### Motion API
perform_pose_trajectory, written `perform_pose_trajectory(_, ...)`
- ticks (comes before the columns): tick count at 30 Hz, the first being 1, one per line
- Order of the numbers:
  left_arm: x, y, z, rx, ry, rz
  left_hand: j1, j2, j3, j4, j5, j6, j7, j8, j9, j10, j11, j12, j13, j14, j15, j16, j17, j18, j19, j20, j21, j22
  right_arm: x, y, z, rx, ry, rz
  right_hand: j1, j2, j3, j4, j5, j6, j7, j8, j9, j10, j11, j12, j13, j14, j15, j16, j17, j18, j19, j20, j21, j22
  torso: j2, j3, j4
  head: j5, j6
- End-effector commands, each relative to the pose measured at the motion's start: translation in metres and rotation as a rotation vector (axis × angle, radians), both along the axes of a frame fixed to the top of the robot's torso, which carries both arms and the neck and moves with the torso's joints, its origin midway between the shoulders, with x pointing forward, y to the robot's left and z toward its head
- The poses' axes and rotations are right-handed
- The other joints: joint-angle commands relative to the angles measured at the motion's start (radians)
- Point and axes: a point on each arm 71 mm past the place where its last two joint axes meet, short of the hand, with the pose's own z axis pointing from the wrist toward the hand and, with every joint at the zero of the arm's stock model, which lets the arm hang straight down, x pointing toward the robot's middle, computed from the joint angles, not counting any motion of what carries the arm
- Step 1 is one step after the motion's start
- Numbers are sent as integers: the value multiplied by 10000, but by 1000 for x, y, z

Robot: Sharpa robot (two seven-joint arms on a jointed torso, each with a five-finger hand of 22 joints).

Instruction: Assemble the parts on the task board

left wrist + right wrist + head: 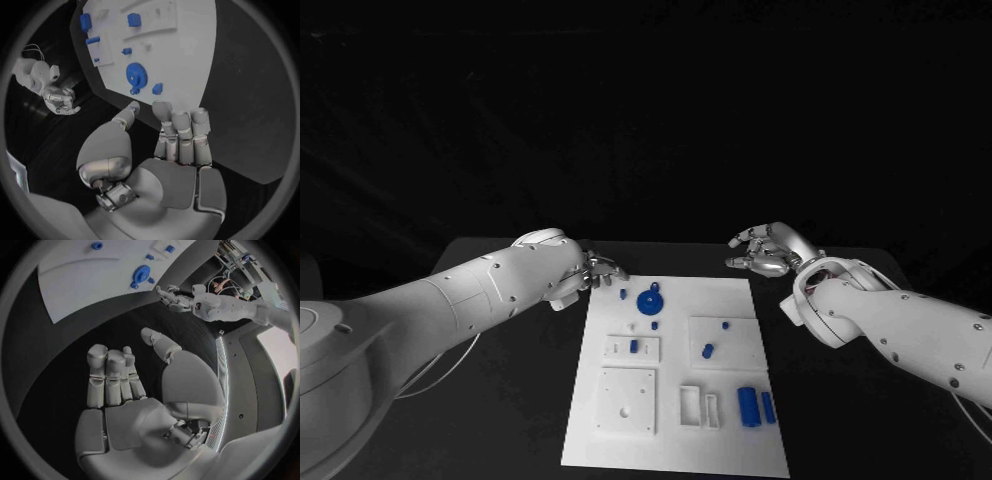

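The white rectangular task board (678, 385) is lying on the black table (516, 400), carrying two blue cylindrical parts (754, 405) at its near right. Farther up, a round blue gear-shaped part (651, 301) is sitting near the far edge; the left wrist view is revealing its teeth (136, 75). The left hand (596, 272) is down at the board's far left corner, fingers apart, holding nothing. The right hand (769, 252) is hovering beyond the far right corner, fingers loosely spread and empty, as the right wrist view is confirming (134, 385).

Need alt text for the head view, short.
A white task board lies on a black table, carrying small blue parts including a blue gear. The left hand is down at the board's far left corner and the right hand hovers beyond its far right corner; both hold nothing.
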Motion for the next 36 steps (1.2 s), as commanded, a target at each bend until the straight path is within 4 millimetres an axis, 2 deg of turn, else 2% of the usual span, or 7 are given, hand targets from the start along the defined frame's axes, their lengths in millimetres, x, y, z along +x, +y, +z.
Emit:
perform_pose_trajectory(1, 0, -5, -6, 130, 466, -444, -83, -17, -28, 80, 17, -119, 13, -86, -31, 0, 68, -46, 0, 18, 74, -45, -18, 20, -60, -1157, -24, -8, -1, 2, 1, 6, 1, 176, -68, 14, -73, -14, 51, -112, 156, 39, -15, -86, -12, 48, -11, -87, 1, -38, -14, 692, 15, -41, -58, 116, 93, -9, -51, 29, 46)
perform_pose_trajectory(4, 0, -6, -12, 233, 680, -489, -96, -3, -42, 107, 12, -167, 28, -117, -56, -4, 83, -41, 5, 16, 88, -41, -21, 27, -61, -1146, -25, -6, -2, 4, 2, 30, -23, 211, -69, 14, -75, -13, 52, -113, 156, 39, -16, -85, -12, 49, -12, -86, 1, -38, -14, 692, 16, -41, -58, 116, 144, 0, -72, 38, 74)
perform_pose_trajectory(9, 0, -8, -18, 296, 808, -496, -40, 85, -46, 88, 13, -161, 34, -118, -74, 0, 90, -24, 16, 22, 96, -24, -21, 40, -58, -1134, -18, 1, -2, 4, 3, 49, -45, 228, -72, 11, -79, -13, 53, -113, 156, 39, -16, -84, -12, 52, -14, -85, 1, -37, -14, 692, 17, -42, -59, 117, 209, -6, -106, 31, 107)
perform_pose_trajectory(19, 0, -12, -23, 287, 939, -592, 192, 449, -202, -171, 29, -88, 35, -97, -141, -10, 93, 8, 39, 13, 102, 12, -37, 59, -71, -1097, 7, 39, -2, 5, 5, 73, -87, 239, -74, 13, -83, -12, 58, -113, 156, 40, -17, -84, -12, 55, -18, -84, 1, -36, -14, 692, 20, -43, -60, 118, 208, -11, -96, 7, 89)
perform_pose_trajectory(27, 1, -10, -23, 223, 890, -511, 406, 947, -275, -415, 35, -44, 35, -87, -205, -11, 94, 17, 44, 9, 104, 33, -58, 68, -81, -1082, 10, 58, -1, 5, 5, 67, -75, 239, -72, 15, -85, -12, 61, -113, 156, 40, -18, -82, -12, 58, -22, -82, 0, -35, -15, 692, 23, -45, -61, 119, 204, -9, -99, -6, 95)
perform_pose_trajectory(36, 1, -11, -23, 191, 905, -515, 1056, 1654, -219, -1065, 49, 239, -22, 59, -236, 16, 42, 34, 46, 14, 58, 73, -83, 55, -72, -1076, 40, 97, -1, 6, 5, 64, -75, 249, -66, 17, -84, -15, 67, -113, 155, 40, -19, -82, -13, 61, -25, -81, 0, -34, -15, 692, 25, -47, -62, 119, 206, -15, -91, -18, 75)
